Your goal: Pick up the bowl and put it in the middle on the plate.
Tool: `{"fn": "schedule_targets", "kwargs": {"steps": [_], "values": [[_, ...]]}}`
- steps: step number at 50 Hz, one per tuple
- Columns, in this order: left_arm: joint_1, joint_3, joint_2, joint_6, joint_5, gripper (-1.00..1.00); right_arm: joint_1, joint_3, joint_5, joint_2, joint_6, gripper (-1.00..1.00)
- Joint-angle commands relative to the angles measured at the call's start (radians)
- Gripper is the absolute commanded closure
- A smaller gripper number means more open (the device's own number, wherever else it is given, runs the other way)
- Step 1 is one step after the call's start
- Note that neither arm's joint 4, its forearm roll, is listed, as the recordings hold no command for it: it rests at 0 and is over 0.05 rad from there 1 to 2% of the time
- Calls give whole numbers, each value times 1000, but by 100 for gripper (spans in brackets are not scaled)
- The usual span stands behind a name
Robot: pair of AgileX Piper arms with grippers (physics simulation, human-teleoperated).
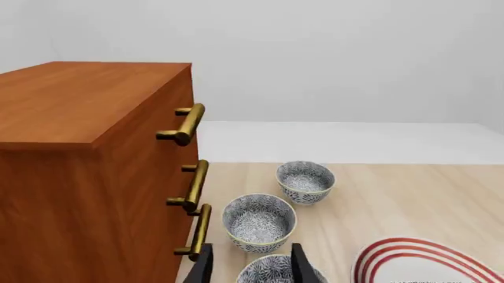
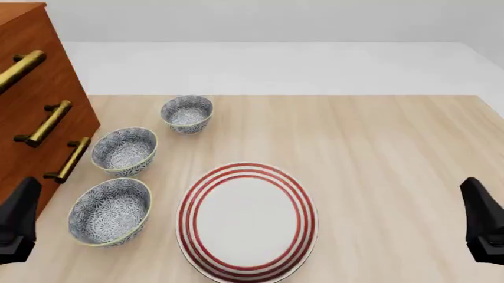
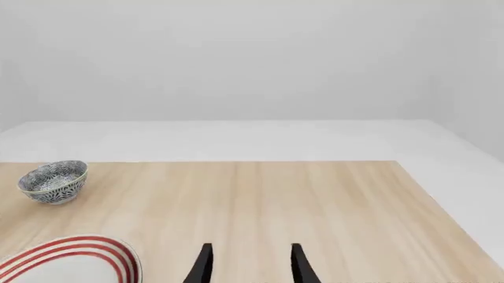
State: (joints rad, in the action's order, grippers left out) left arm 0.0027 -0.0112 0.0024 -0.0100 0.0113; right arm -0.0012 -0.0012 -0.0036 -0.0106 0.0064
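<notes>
Three alike blue-and-white patterned bowls stand in a row left of the plate (image 2: pixel 246 221): a near bowl (image 2: pixel 110 211), a middle bowl (image 2: pixel 124 151) and a far bowl (image 2: pixel 187 113). The white plate with red rings lies at the front middle of the table. My left gripper (image 1: pixel 252 268) is open, low at the front left, with the near bowl (image 1: pixel 272 274) just beyond its fingertips (image 1: pixel 203 265). My right gripper (image 3: pixel 248 265) is open over bare wood at the front right, holding nothing. In the right wrist view only the far bowl (image 3: pixel 53 180) and the plate's edge (image 3: pixel 79 247) show.
A wooden drawer cabinet (image 2: pixel 32 106) with three brass handles (image 2: pixel 47 124) stands along the table's left side, close to the bowls. The light wood table (image 2: pixel 378 153) ends at a white floor behind.
</notes>
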Motion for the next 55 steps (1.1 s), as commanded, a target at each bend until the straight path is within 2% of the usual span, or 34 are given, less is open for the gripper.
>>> {"fn": "schedule_targets", "kwargs": {"steps": [1, 4, 7, 10, 13, 16, 18, 20, 24, 28, 30, 33, 35, 37, 39, 42, 46, 48, 52, 55], "values": [[-7, 5, 4, 8, -13, -100, 2, -3, -2, 4, -12, -100], [-11, 6, 8, -2, -15, -100, -1, -1, -17, -29, 13, -100], [-8, 3, 18, -27, -5, -100, 1, -3, 1, 2, -7, -100], [-32, -21, 20, -19, 11, -100, -1, -4, -2, -16, 11, -100], [-24, -60, 23, -25, 35, -100, 1, -2, -4, -5, -1, -100], [-24, -77, 48, 13, 45, -100, 0, -2, -13, -25, 11, -100], [-34, -95, 57, 2, 49, -100, 0, -2, -14, -26, 10, -100], [-39, -119, 102, 5, 32, -100, 1, -2, -5, -2, -8, -100], [-80, -184, 187, 7, 17, -100, -1, -2, -16, -27, 10, -100], [-116, -241, 282, 13, 6, -100, 1, -4, 1, 3, -8, -100], [-138, -258, 329, 22, -8, -100, 0, -1, -13, -22, 8, -100], [-142, -299, 392, 8, -7, -100, 0, -1, -9, -13, 2, -100], [-124, -338, 434, -51, 23, -100, 1, -2, 0, 1, -4, -100], [-147, -358, 440, 2, 41, -100, 0, -2, -9, -17, 7, -100], [-126, -376, 514, 13, 41, -100, 0, -2, -6, -15, 8, -100], [-154, -403, 568, 24, 51, -100, 1, -5, 6, 5, -5, -100], [-211, -436, 635, 75, 65, -100, 0, -4, 3, -7, 7, -100], [-244, -447, 690, 73, 65, -100, 0, -5, 6, 4, -4, -100], [-266, -478, 753, 103, 75, -100, -1, -3, 3, -7, 7, -100], [-259, -518, 825, 36, 98, -100, 0, -5, 8, 5, -3, -100]]}}
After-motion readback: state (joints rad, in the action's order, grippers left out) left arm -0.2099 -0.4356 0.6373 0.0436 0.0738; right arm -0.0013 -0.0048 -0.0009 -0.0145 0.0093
